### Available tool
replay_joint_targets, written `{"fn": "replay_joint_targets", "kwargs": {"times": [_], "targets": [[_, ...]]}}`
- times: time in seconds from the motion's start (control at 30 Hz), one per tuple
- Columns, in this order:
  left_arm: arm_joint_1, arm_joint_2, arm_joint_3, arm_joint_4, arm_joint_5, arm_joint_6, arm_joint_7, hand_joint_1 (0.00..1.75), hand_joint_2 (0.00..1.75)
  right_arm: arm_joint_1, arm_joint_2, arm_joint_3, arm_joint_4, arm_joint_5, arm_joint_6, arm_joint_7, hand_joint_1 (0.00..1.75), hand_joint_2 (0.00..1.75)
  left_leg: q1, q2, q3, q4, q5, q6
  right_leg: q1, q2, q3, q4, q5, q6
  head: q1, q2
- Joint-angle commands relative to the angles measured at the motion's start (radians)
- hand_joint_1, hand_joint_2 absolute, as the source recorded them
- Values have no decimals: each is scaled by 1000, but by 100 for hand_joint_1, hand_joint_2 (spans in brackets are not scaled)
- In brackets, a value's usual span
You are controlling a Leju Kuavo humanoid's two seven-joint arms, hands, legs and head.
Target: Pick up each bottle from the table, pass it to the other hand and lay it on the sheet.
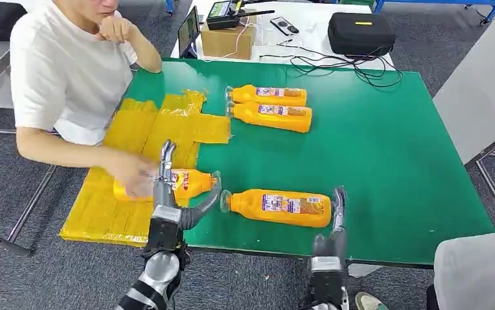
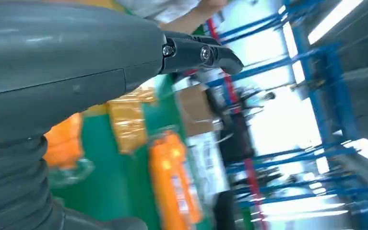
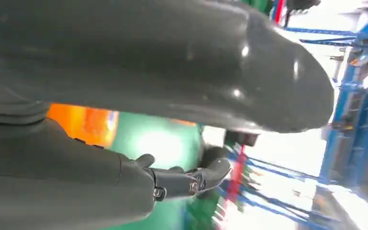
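**Mia:** Green covers the whole table (image 1: 386, 161), and a yellow sheet (image 1: 128, 135) lies on its left side. Behind it is a white desk with a cardboard box (image 1: 226, 40) and a black case (image 1: 361, 32).

**Ben:** Where are the bottles?

**Mia:** Two orange bottles lie side by side at the far part of the table, the far bottle (image 1: 268, 95) and the second bottle (image 1: 273, 117). A near bottle (image 1: 280, 207) lies on the green close to the robot. One more, the sheet bottle (image 1: 190, 183), lies at the sheet's edge, and a person's hand (image 1: 131, 174) rests on it.

**Ben:** What are the robot's hands doing?

**Mia:** The left hand (image 1: 167, 187) stands by the sheet bottle with its fingers apart and nothing in it. The right hand (image 1: 336, 216) is just beside the flat end of the near bottle, fingers apart too, holding nothing.

**Ben:** Will a bottle be hard to hold?

**Mia:** I think it is smooth plastic, so it may slip or roll. It looks full, so maybe a bit heavy. It looks stiff enough to squeeze. I would take it around the fat middle, where the label is, not the thin neck.

**Ben:** Do the wrist views help?

**Mia:** The head view shows all four bottles and where each lies. The right wrist view shows the right hand's dark fingers (image 3: 191, 179) held away from the thumb, with orange close behind them. The left wrist view is blurry, but it shows blue shelves (image 2: 316, 96) far off in the room.
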Motion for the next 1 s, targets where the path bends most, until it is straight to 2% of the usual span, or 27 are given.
{"fn": "replay_joint_targets", "kwargs": {"times": [0.03,0.07,0.13,0.2,0.27,0.37,0.5,0.6,0.7,0.83,1.0], "targets": [[163,12,-136,-425,-80,27,-23,0,175,-53,-116,-68,155,536,-21,148,0,175,1,2,2,0,-2,0,1,1,2,-1,-1,-1,0,0],[177,54,-187,-445,-16,27,-23,0,175,-73,-137,-121,163,672,-21,217,0,175,1,2,1,0,-1,0,1,1,2,-1,0,-1,0,0],[194,76,-212,-465,66,27,-23,0,175,-120,-183,-128,210,720,-21,266,0,175,0,3,4,-1,-2,0,0,1,4,-2,-1,-1,0,0],[196,77,-215,-467,91,27,-23,0,175,-131,-187,-140,208,739,-21,271,0,175,0,1,1,-1,-1,0,0,1,2,-2,0,-1,0,0],[180,100,-247,-438,178,27,-23,0,175,-168,-202,-157,245,813,-21,333,0,175,0,4,4,0,-2,0,0,4,4,-2,0,-2,0,0],[163,107,-263,-382,214,27,-23,0,175,-260,-256,-126,372,889,-21,407,0,175,-2,2,2,-2,0,1,-2,1,2,-2,1,-1,0,0],[155,100,-264,-375,256,-9,-23,0,175,-385,-282,-55,532,876,-16,415,0,175,-3,4,2,-1,0,2,-2,3,1,-2,2,0,0,0],[153,100,-273,-370,256,-16,-23,0,175,-474,-275,-13,634,887,39,455,0,175,-2,7,3,0,0,2,-1,6,2,-2,2,-1,0,0],[147,100,-278,-351,259,-26,-23,0,175,-534,-250,12,710,883,64,477,0,175,-2,4,3,0,0,2,-2,3,2,-1,2,1,0,0],[136,96,-281,-336,258,-29,-23,0,175,-589,-207,33,787,867,100,495,0,175,-2,7,4,-1,0,1,-2,5,2,-1,3,0,0,0],[136,96,-281,-336,258,-29,-23,0,175,-589,-207,33,787,867,100,495,0,175,-3,3,2,0,1,2,-2,2,1,-1,2,1,0,0]]}}
